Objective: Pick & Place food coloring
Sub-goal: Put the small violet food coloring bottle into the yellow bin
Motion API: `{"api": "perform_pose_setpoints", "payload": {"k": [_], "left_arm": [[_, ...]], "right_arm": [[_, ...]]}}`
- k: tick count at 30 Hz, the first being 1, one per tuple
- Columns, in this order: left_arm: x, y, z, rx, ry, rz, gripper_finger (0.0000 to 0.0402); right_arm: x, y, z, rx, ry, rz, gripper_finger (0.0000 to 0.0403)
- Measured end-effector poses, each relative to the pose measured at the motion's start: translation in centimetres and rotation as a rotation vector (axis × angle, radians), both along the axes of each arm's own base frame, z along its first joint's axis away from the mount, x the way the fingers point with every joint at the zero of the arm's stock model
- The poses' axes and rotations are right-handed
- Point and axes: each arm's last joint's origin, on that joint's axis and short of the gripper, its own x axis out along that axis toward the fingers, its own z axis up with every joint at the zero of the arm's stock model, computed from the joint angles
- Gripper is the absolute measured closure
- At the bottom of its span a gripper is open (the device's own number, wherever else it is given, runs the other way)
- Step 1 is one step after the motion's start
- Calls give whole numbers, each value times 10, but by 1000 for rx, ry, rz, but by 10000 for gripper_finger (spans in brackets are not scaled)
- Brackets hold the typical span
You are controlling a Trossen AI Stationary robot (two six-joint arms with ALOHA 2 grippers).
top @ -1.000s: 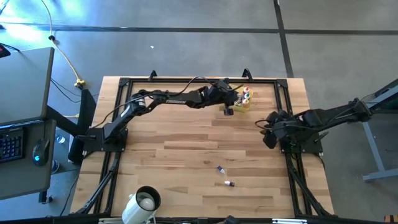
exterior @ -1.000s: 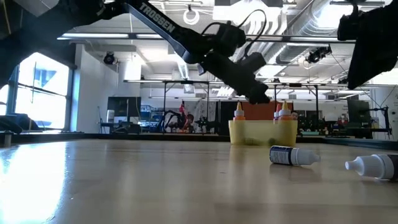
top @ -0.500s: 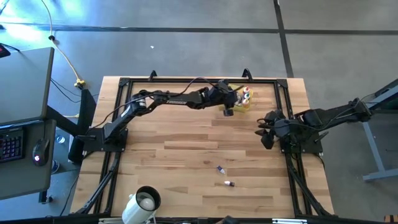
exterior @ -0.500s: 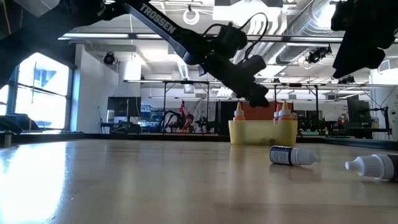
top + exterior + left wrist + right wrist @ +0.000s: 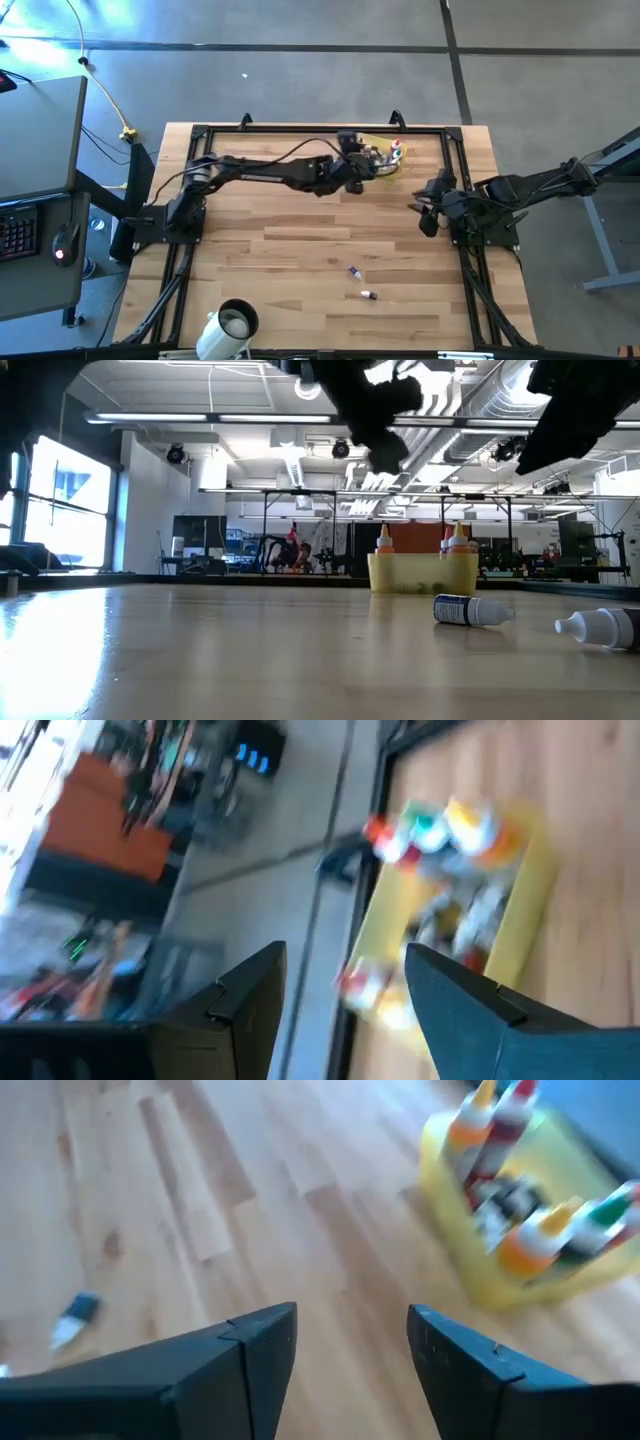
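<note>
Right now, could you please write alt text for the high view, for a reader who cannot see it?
Seen from above, the left end effector, open, hangs beside a yellow tray of food coloring bottles at the wooden table's far edge. The right end effector, open and empty, waits at the right side. Two loose bottles lie nearer the front, with a white mug at the front left.

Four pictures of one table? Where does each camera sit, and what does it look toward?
High view: overhead, looking straight down on the table, both arms, the yellow tray and two loose bottles.
Low view: at tabletop level, looking across to the room; arms hang in from above.
Left wrist view: on the left arm, past the open left gripper toward the tray.
Right wrist view: on the right arm, past the open right gripper.
All four share the tray.
</note>
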Motion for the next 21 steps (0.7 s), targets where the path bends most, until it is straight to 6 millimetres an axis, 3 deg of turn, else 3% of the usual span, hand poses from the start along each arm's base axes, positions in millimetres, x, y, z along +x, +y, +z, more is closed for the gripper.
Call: {"api": "perform_pose_setpoints", "payload": {"k": [7, 13, 17, 21], "left_arm": [[-51, -33, 45, 13, 31, 210, 199], [-122, -48, 81, -152, -18, 375, 199], [-162, -51, 84, -298, -26, 483, 199], [-176, -55, 64, -315, -54, 530, 199]], "right_arm": [[8, 0, -4, -72, -92, -19, 217], [20, 2, -34, -136, -137, 25, 217], [28, 2, -44, -232, -179, 119, 217], [42, 7, -45, -173, -306, 300, 217]]}}
